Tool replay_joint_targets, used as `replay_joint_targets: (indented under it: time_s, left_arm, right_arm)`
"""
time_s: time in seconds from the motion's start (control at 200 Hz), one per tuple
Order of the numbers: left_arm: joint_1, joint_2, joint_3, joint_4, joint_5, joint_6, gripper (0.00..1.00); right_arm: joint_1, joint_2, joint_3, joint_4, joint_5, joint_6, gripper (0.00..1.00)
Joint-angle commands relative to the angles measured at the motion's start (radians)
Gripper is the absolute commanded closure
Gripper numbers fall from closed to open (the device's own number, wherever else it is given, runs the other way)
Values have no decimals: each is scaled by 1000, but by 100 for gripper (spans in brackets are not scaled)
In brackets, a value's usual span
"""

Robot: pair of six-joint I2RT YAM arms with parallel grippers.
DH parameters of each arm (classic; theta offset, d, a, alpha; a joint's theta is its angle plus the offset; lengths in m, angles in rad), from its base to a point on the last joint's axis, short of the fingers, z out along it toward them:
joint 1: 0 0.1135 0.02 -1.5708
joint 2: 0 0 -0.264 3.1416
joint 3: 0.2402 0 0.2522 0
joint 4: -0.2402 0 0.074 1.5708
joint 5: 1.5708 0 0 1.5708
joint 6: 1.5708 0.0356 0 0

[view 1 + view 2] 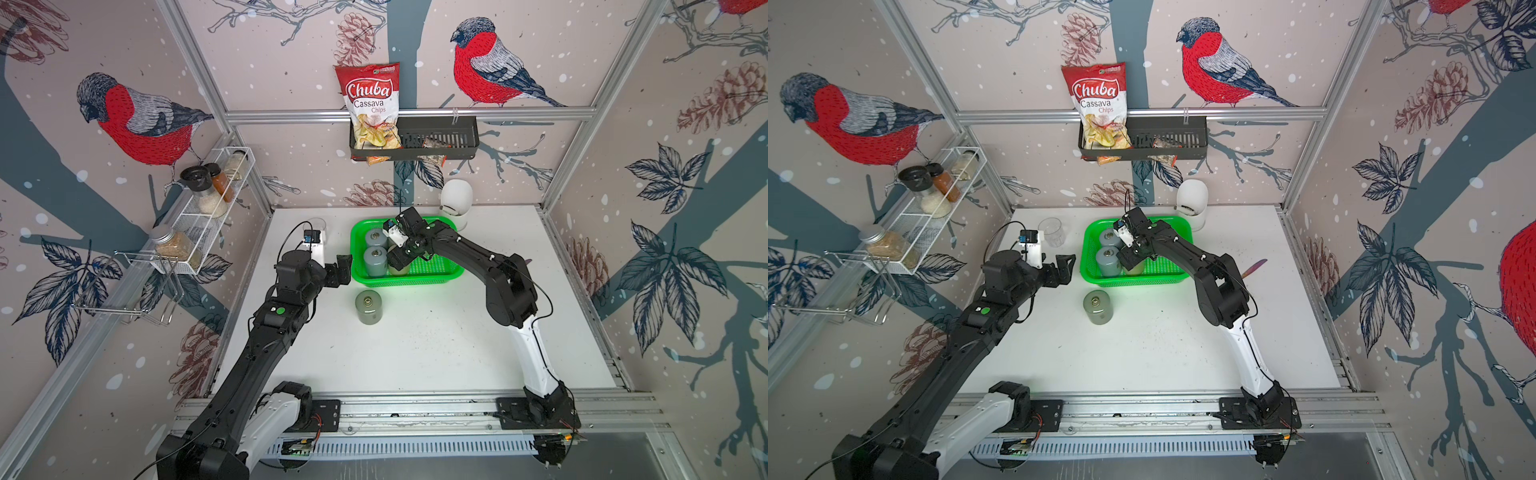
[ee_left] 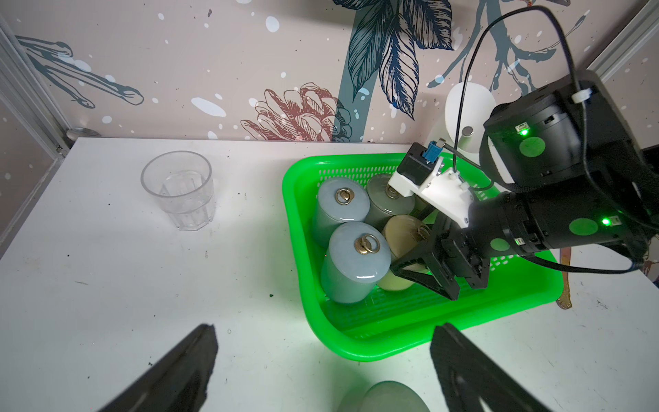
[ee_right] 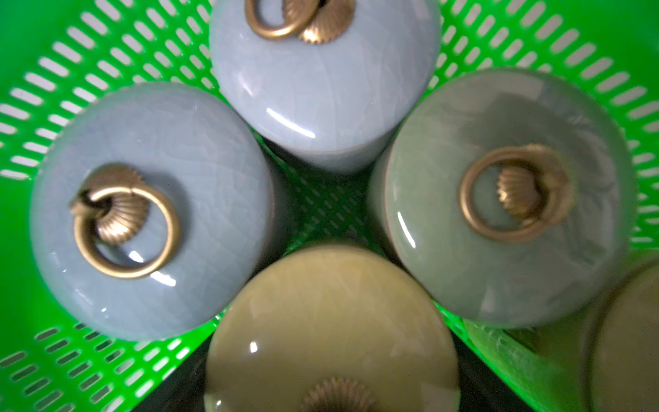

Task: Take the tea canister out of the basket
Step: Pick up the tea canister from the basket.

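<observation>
The green basket (image 1: 440, 272) (image 1: 1092, 276) (image 2: 321, 321) stands at the table's back middle and holds several lidded tea canisters. Two are blue-grey (image 2: 354, 260) (image 2: 342, 207), one grey-green (image 2: 383, 201) (image 3: 506, 199), two cream-yellow (image 2: 401, 235) (image 3: 331, 321). My right gripper (image 1: 399, 262) (image 1: 1133, 264) (image 2: 410, 246) reaches down into the basket, its jaws shut on a cream-yellow canister's sides. My left gripper (image 1: 343, 270) (image 1: 1065, 266) (image 2: 326, 360) stands open and holds nothing, just outside the basket's left near corner. Another grey-green canister (image 1: 368, 307) (image 1: 1097, 307) stands on the table in front of the basket.
A clear glass (image 2: 178, 189) (image 1: 1052, 230) stands left of the basket at the back. A white rounded device (image 1: 456, 199) sits behind the basket's right end. A white wire spice rack (image 1: 208, 208) hangs on the left wall, a black rack (image 1: 436, 137) with a chips bag on the back wall.
</observation>
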Motion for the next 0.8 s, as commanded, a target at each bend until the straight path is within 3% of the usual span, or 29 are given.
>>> replay_joint_targets:
  time_s: [0.0, 0.42, 0.795]
  left_arm:
    - [-4, -8, 4, 36, -14, 8, 2]
    - [-4, -13, 3, 41, -12, 0, 2]
    - [-4, -29, 0, 38, -12, -7, 2]
  right_arm:
    - [0, -40, 1, -9, 16, 14, 100]
    - [18, -204, 2, -40, 83, 6, 100]
    - [116, -405, -64, -77, 152, 7, 100]
